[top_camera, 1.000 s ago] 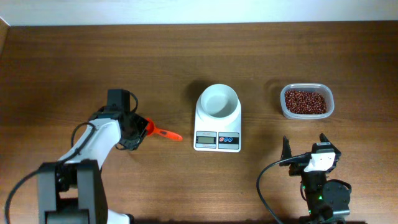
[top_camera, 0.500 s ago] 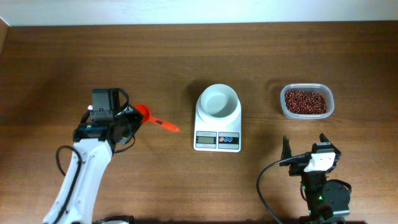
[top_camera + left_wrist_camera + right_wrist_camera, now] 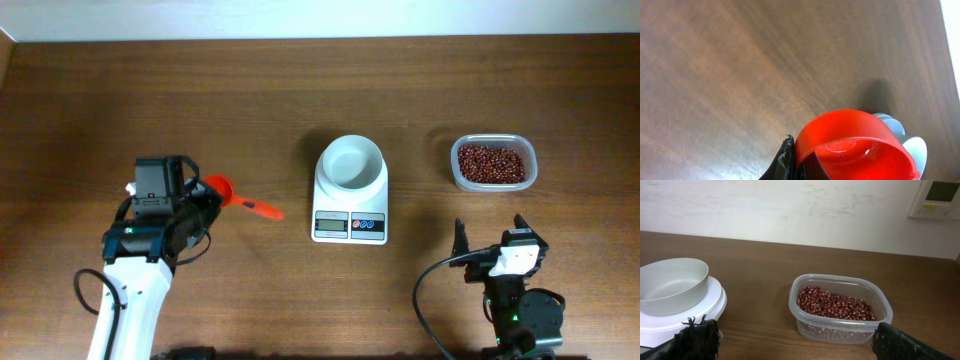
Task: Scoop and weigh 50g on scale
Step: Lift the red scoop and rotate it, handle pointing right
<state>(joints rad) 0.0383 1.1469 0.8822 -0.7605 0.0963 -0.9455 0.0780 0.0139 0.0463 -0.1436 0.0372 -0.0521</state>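
A clear plastic tub [image 3: 805,326] of red-brown beans [image 3: 835,305] sits on a brown wooden bench [image 3: 755,262]. To its left, apart, a white scale [image 3: 712,305] carries a round white bowl [image 3: 670,285]. The right tool's [image 3: 796,340] black fingertips [image 3: 697,337] stand wide apart at the bottom corners.

Overhead, the wrist housing [image 3: 152,182] hides the left jaws and their hold on the scoop [image 3: 240,200]; the display on the scale [image 3: 350,198] is too small to read; from the left wrist, the scoop's cup just ahead of the jaws runs off the lower edge and covers most of a pale shape [image 3: 919,152] beyond; from the right wrist, the scale is cut off beside the left-hand jaw.
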